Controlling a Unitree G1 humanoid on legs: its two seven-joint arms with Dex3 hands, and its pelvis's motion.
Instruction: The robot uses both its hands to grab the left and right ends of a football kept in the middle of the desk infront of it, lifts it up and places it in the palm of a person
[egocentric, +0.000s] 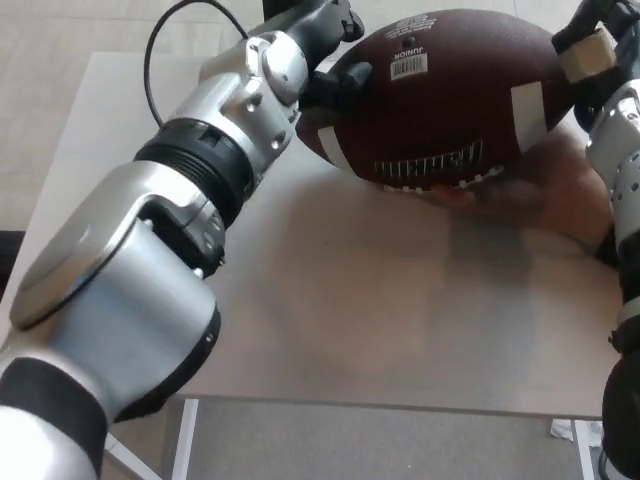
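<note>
A brown football (440, 100) with white stripes and a barcode sticker hangs above the desk (380, 300) at the top of the head view. My left hand (335, 60) presses its black fingers against the ball's left end. At the ball's right end sits my right hand (590, 50), mostly cut off by the picture's edge. Under the ball's right half a person's hand (545, 195) lies palm up, blurred; I cannot tell whether the ball touches it.
The pale desk fills the middle of the view, its front edge (380, 403) near the bottom. A black cable (165, 45) loops over the desk's far left. My left forearm (150, 250) crosses the left half.
</note>
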